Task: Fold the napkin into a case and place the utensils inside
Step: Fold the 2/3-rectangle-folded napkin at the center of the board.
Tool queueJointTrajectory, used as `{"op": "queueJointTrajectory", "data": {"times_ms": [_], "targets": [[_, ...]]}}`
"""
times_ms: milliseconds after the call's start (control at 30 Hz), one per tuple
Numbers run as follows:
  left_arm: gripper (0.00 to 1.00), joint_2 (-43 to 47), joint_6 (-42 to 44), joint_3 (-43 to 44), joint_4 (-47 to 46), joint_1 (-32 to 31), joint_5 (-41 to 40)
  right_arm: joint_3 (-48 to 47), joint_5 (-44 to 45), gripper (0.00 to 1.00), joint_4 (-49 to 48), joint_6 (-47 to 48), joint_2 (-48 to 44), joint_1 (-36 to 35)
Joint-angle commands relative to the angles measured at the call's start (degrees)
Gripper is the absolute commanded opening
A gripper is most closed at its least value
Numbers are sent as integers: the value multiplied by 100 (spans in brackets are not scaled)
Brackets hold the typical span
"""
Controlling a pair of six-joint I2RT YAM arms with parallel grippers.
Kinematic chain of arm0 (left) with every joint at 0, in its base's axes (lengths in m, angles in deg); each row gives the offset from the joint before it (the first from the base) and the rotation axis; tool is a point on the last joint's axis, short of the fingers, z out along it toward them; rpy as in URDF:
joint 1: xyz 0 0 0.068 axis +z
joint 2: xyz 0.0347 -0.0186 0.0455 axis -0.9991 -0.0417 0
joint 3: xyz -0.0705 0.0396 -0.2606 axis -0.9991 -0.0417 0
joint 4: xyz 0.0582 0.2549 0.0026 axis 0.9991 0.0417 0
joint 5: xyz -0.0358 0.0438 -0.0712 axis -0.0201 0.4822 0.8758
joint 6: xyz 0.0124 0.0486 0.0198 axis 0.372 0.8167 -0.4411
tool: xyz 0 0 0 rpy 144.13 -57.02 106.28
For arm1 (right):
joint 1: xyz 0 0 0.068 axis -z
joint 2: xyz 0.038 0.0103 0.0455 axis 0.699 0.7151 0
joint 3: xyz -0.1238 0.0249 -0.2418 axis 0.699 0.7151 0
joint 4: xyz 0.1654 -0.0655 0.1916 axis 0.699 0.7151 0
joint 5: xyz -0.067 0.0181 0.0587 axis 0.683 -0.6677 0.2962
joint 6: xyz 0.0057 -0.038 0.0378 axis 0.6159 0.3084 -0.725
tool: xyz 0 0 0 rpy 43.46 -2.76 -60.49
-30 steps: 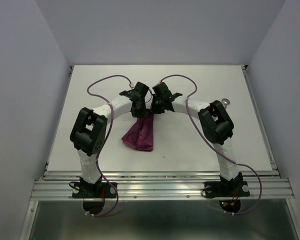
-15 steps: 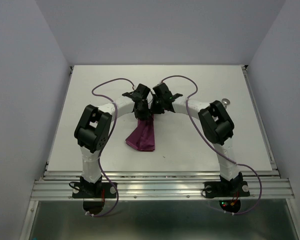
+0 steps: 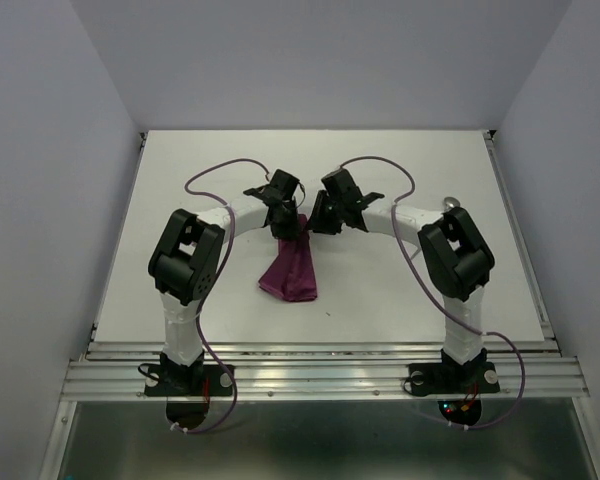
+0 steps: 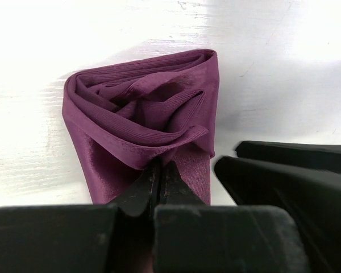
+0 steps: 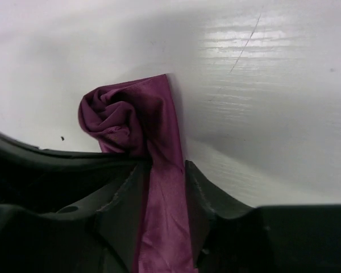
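Observation:
The plum-purple napkin (image 3: 290, 272) lies bunched and folded on the white table, its top end held by my left gripper. In the left wrist view my left gripper (image 4: 161, 169) is shut on the napkin (image 4: 142, 114) at a top fold. My right gripper (image 3: 316, 217) is just right of it. In its wrist view the right gripper (image 5: 165, 166) has its jaws apart, with a strip of the napkin (image 5: 131, 114) running between them. One small shiny silver utensil (image 3: 452, 203) lies at the right, by the right arm's elbow. No case shape shows.
The white table (image 3: 180, 160) is walled by grey panels on the left, back and right. A metal rail (image 3: 320, 375) runs along the near edge by both arm bases. Purple cables loop above each arm.
My right gripper's jaws have parted and the right arm has shifted to the right, away from the left gripper. The napkin's free end has drifted slightly right. The left gripper keeps its grip.

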Motion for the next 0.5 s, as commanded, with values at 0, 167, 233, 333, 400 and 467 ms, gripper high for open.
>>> {"op": "queueJointTrajectory", "data": {"times_ms": [0, 167, 233, 333, 400, 467], "targets": [[0, -61, 197, -183, 52, 7, 43, 265, -197, 43, -370, -78, -550, 169], [0, 18, 399, -200, -1, 16, 96, 924, -636, 64, -957, -244, -726, 327], [0, 36, 470, -235, -71, 24, 192, 1170, -980, 68, -1396, -429, -718, 380], [0, 71, 680, -297, -229, 59, 446, 1329, -1261, 71, -1723, -570, -673, 381], [0, 71, 890, -262, -282, 86, 596, 1374, -1349, 72, -1829, -579, -673, 381], [0, 1, 979, -174, -247, 121, 772, 1470, -1394, 72, -1908, -570, -700, 433]]}}
